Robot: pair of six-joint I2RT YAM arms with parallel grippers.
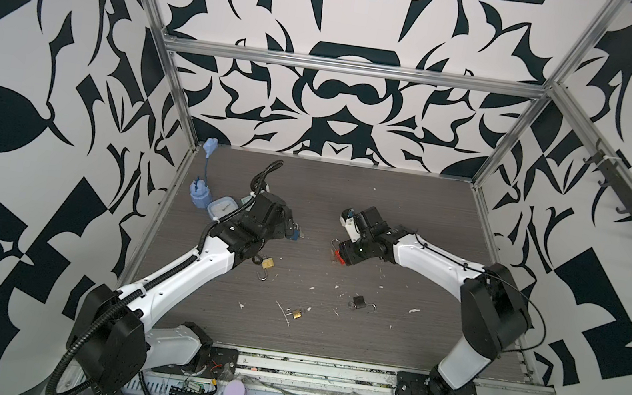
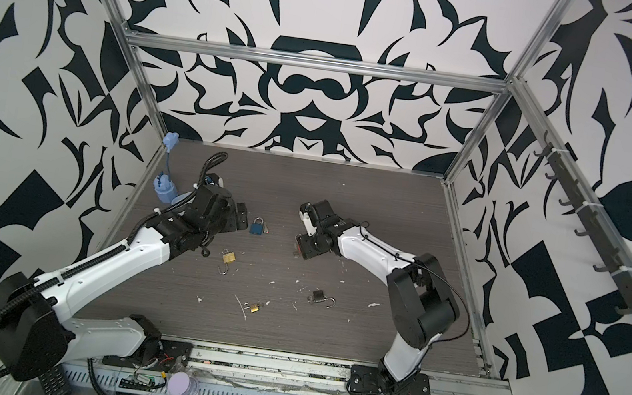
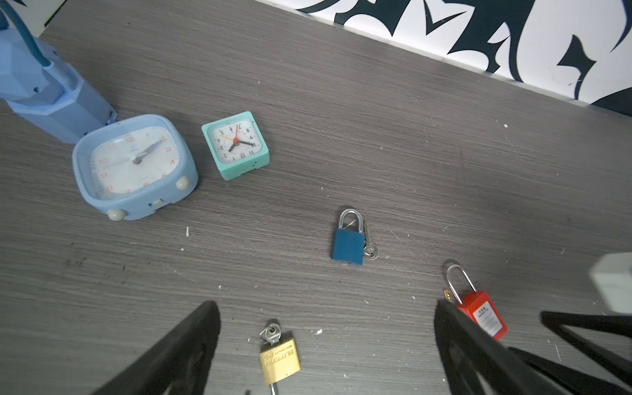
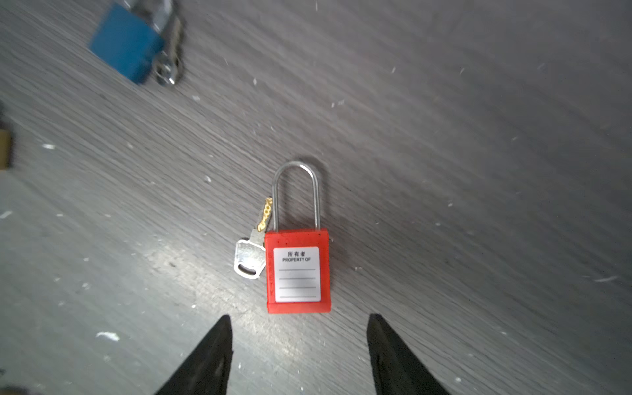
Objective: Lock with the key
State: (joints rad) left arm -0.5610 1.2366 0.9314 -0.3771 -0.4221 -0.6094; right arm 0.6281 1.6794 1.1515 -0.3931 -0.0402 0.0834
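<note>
since the right hand (image 4: 299, 325) has its fingers apart with nothing between them, i'd say it's between grabs right now. the tips poke in from the bottom edge of the right wrist view, just short of the red padlock (image 4: 297, 273), which lies flat on the tabletop (image 4: 478, 171) in the lower middle of the frame. its shackle (image 4: 297, 184) looks seated in the body on both legs. the key (image 4: 249, 260) is out of the lock, lying against the body's left side. my read: this one is done, or close to it.

the left hand (image 3: 325, 307) is spread wide and empty too, over a brass padlock (image 3: 279, 359) at the bottom of the left wrist view. a blue padlock (image 3: 348, 244) sits mid-frame, looking shut.

next move probably means going for a lock with its shackle swung out, like the black padlock (image 1: 359, 300) lower centre in a top view. one hand pins the body, the other works shackle and key. tiny keys, so the grip has to be square.
</note>
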